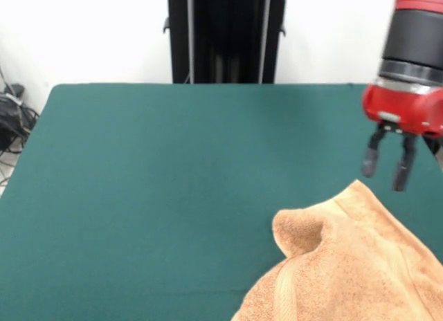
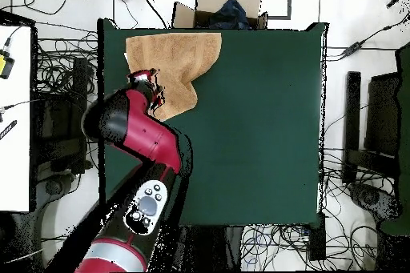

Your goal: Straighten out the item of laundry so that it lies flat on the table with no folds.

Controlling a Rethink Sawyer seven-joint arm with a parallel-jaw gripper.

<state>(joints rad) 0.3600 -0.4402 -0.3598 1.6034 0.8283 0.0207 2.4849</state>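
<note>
Front view: towel (image 1: 346, 266) sits at the lower right of the green worktop (image 1: 166, 189), running out of frame at the bottom and right edges. Not flat: the corner toward the middle of the worktop is curled over into a rounded lump, with a crease beside it and a woven band running down below the fold. A pointed corner sticks up toward the far side, just under the gripper (image 1: 388, 165). Gripper hangs above that corner, clear of the cloth, two dark fingers (image 1: 372, 158) pointing down with a wide gap between them, holding nothing. Red wrist housing and black arm segment come in from the upper right. Black pedestal (image 1: 225, 34) stands at the far edge, centre; cables (image 1: 14, 117) on the floor at left. Overhead view: towel (image 2: 180, 58) lies in the top left corner of the worktop (image 2: 256, 126), its top edge along the worktop's top edge, left side near the left edge. Outline is irregular, narrowing to a flap at the lower side. Red arm (image 2: 140, 138) reaches up from the bottom left and ends over the towel's lower left part; gripper (image 2: 148, 78) is too small here to read finger spacing. Cardboard box (image 2: 228, 6) sits beyond the top edge, cables all around on the floor.
</note>
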